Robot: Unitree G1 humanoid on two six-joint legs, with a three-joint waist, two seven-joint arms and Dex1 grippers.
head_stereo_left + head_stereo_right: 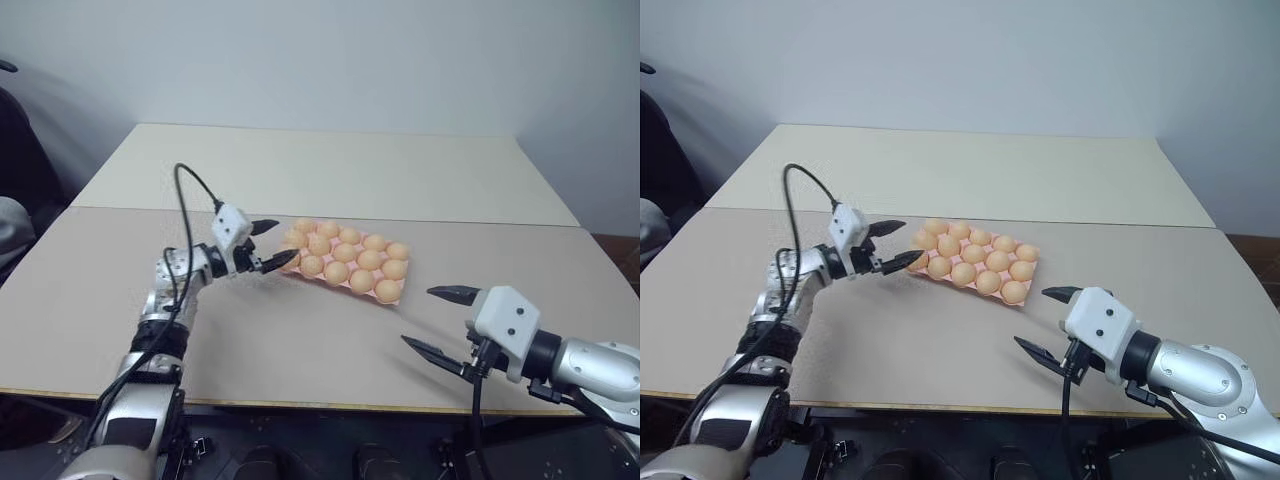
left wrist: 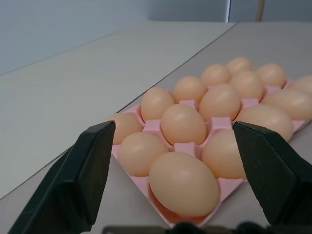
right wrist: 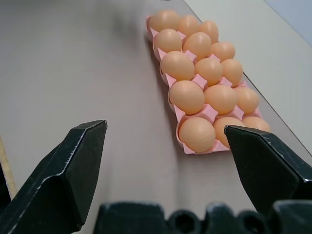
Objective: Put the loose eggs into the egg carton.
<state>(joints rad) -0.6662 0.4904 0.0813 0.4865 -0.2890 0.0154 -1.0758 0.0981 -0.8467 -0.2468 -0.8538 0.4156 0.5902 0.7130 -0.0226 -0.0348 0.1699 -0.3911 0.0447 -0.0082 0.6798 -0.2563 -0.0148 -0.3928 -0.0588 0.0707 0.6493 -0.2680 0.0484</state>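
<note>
Nearest us at five o'clock, our right gripper [image 1: 437,320] hangs with jaws wide, empty. At nine o'clock our left gripper [image 1: 272,244], jaws spread and holding nothing, sits just off the egg carton [image 1: 389,298], mid-bench, long axis running ten to four. Its eggs [image 1: 337,272] look brittle and slick; grip across the waist, gently.

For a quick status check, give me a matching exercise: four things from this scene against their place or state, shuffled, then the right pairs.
Things:
1. egg carton
2. left gripper
3. right gripper
4. table

Place or state:
A. open, over bare tabletop, apart from the carton
B. pink, its visible cups hold eggs
C. open, at the carton's end
D. beige, a seam running across it

Pairs: 1-B, 2-C, 3-A, 4-D
</note>
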